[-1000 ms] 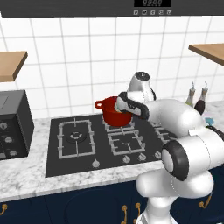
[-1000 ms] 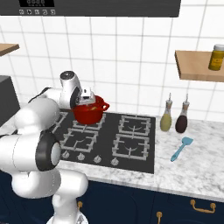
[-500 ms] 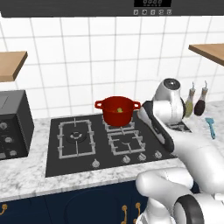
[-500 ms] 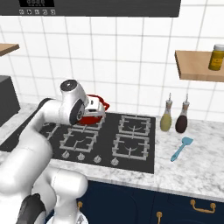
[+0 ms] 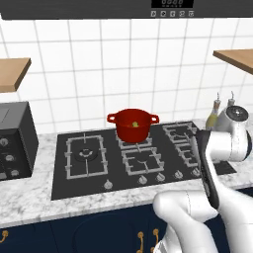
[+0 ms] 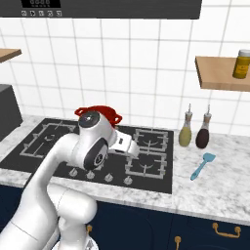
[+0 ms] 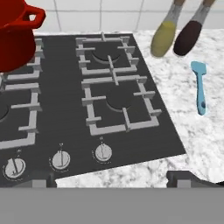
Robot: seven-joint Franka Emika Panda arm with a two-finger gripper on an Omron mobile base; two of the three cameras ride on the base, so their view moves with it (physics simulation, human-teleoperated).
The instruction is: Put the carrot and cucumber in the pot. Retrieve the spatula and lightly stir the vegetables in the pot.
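Observation:
The red pot (image 5: 133,123) stands on the back middle burner, with the small yellow-green cucumber (image 5: 134,124) lying inside it. The carrot is hidden. In the hand view the pot (image 7: 15,37) sits at the upper left. My gripper (image 7: 111,180) hangs open and empty over the front edge of the stove, its fingertips (image 7: 188,178) set wide apart. The light-blue spatula (image 7: 200,87) lies flat on the marble counter right of the stove, ahead and to the right of the gripper. From the right base view the spatula (image 6: 202,166) lies in front of the bottles, well right of my hand (image 6: 126,144).
Two bottles (image 6: 185,134) (image 6: 202,135) stand on the counter just behind the spatula. The black stove (image 7: 109,100) has raised grates and a row of knobs (image 7: 103,153) along its front. A wooden shelf with a jar (image 6: 241,63) hangs at the upper right.
The arm has swung away from the pot to the right, over the stove's right burners. The pot now shows uncovered in the left base view. The jaws stayed open.

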